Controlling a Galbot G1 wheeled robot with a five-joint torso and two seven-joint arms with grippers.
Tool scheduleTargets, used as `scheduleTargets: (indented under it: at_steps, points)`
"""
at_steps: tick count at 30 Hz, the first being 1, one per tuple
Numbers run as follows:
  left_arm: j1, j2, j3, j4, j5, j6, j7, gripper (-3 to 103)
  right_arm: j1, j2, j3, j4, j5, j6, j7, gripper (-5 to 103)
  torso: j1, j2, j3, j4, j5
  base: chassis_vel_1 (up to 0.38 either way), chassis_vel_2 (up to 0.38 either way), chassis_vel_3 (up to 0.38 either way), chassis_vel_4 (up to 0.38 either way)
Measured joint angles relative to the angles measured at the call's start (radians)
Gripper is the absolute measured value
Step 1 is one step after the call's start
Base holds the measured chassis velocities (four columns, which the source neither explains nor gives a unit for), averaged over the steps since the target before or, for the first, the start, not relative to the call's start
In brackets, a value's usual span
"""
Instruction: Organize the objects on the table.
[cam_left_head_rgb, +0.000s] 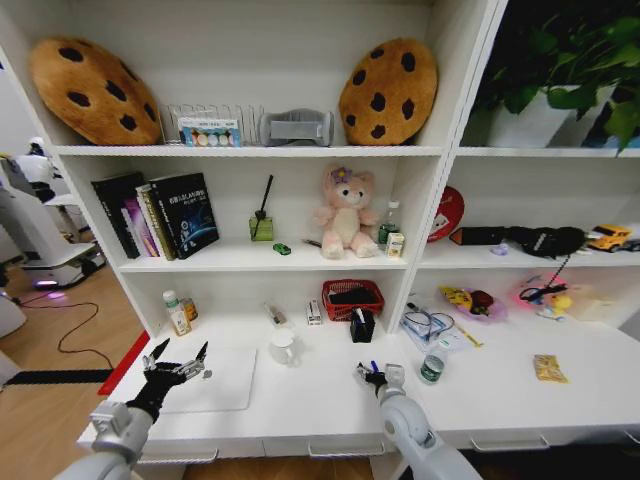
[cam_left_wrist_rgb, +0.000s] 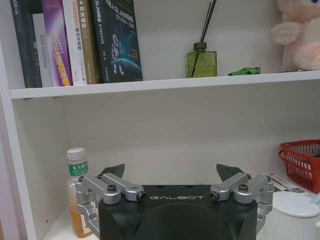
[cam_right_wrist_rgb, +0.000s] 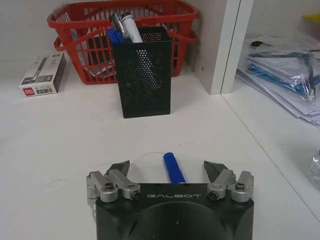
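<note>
Your right end effector (cam_right_wrist_rgb: 167, 170) hangs spread over the surface (cam_right_wrist_rgb: 65, 150), straddling a blue pen (cam_right_wrist_rgb: 172, 167) — its lower end hidden; left end effector (cam_left_head_rgb: 176, 357) spread, idle.

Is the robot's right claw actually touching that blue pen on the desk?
Apart. In the right wrist view the right gripper is open, and the blue pen lies between its fingertips with white desk showing on both sides.

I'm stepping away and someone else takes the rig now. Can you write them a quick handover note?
Left gripper: open, empty, raised over the table's left end.
Right gripper: open, low over the table, fingers either side of a blue pen, not yet gripped.
Black mesh pen holder stands just beyond, already holding pens, in front of the red basket.
Left to do: pick up the pen; green toy car sits on the shelf.
</note>
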Motion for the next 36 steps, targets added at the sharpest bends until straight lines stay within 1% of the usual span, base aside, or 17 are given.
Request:
scheduleTargets:
  at_steps: [3,4,5,6,8,9,16,18,19,22,25,27,28,31,32,35,36]
  points:
    - [0.0,0.0,0.0,0.0,0.0,0.0,0.0,100,0.004,0.001,0.0,-0.004,0.005,0.0,0.007,78,0.0,0.0,0.0,0.0,0.0,0.0,0.0,0.0,0.0]
    - [0.0,0.0,0.0,0.0,0.0,0.0,0.0,100,0.004,0.002,0.001,-0.004,0.006,0.0,0.01,78,0.0,0.0,0.0,0.0,-0.0001,0.0,0.0,0.0,0.0]
    - [0.0,0.0,0.0,0.0,0.0,0.0,0.0,100,0.003,0.002,0.001,-0.004,0.008,0.0,0.012,66,0.0,0.0,0.0,0.0,-0.0001,0.0,0.0,0.0,0.0]
    - [0.0,0.0,0.0,0.0,0.0,0.0,0.0,100,0.003,0.002,0.001,-0.004,0.008,0.0,0.012,66,0.0,0.0,0.0,0.0,-0.0001,0.0,0.0,0.0,0.0]
    - [0.0,0.0,0.0,0.0,0.0,0.0,0.0,100,-0.002,0.003,0.003,-0.003,0.008,0.0,0.014,56,0.0,0.0,0.0,0.0,-0.0002,0.0,0.0,0.0,0.0]
    - [0.0,0.0,0.0,0.0,0.0,0.0,0.0,100,-0.002,0.003,0.003,-0.003,0.008,0.0,0.014,56,0.0,0.0,0.0,0.0,-0.0002,0.0,0.0,0.0,0.0]
    - [0.0,0.0,0.0,0.0,0.0,0.0,0.0,100,-0.014,0.0,0.007,-0.001,0.016,0.002,0.014,24,0.0,0.0,0.0,-0.0001,-0.0003,0.0,0.0,0.0,0.0]
    - [0.0,0.0,0.0,0.0,0.0,0.0,0.0,100,-0.013,0.0,0.007,-0.001,0.018,0.003,0.01,24,0.0,0.0,0.0,-0.0001,-0.0002,0.0,0.0,0.0,0.0]
    - [0.0,0.0,0.0,0.0,0.0,0.0,0.0,100,-0.011,0.0,0.007,-0.002,0.018,0.009,-0.006,13,0.0,0.0,0.0,0.0,0.0001,0.0,0.0,0.0,0.0]
    - [0.0,0.0,0.0,0.0,0.0,0.0,0.0,100,-0.006,0.0,0.005,0.001,0.005,0.03,-0.046,10,0.0,0.0,0.0,0.0002,0.0004,0.0,0.0,0.0,0.0]
    - [0.0,0.0,0.0,0.0,0.0,0.0,0.0,100,-0.002,-0.001,0.005,0.006,-0.037,0.073,-0.094,8,0.0,0.0,0.0,0.0,0.0007,0.0,0.0,0.0,0.0]
    - [0.0,0.0,0.0,0.0,0.0,0.0,0.0,100,0.014,-0.003,0.013,0.016,-0.112,0.147,-0.161,8,0.0,0.0,0.0,0.0,0.0004,0.0,0.0,0.0,0.0]
    - [0.0,0.0,0.0,0.0,0.0,0.0,0.0,100,0.014,-0.003,0.013,0.016,-0.112,0.147,-0.161,8,0.0,0.0,0.0,0.0,0.0004,0.0,0.0,0.0,0.0]
    - [0.0,0.0,0.0,0.0,0.0,0.0,0.0,100,0.071,-0.003,0.033,0.009,-0.232,0.269,-0.271,8,0.0,0.0,0.0,0.0,0.0002,0.0,0.0,0.0,0.0]
    - [0.0,0.0,0.0,0.0,0.0,0.0,0.0,100,0.071,-0.003,0.033,0.009,-0.232,0.269,-0.271,8,0.0,0.0,0.0,0.0,0.0002,0.0,0.0,0.0,0.0]
    - [0.0,0.0,0.0,0.0,0.0,0.0,0.0,100,0.161,0.02,0.046,-0.08,-0.432,0.432,-0.368,8,0.0,0.0,0.0,-0.0002,-0.0001,0.0,0.0,0.0,0.0]
    - [0.0,0.0,0.0,0.0,0.0,0.0,0.0,100,0.161,0.02,0.046,-0.08,-0.432,0.432,-0.368,8,0.0,0.0,0.0,-0.0002,-0.0001,0.0,0.0,0.0,0.0]
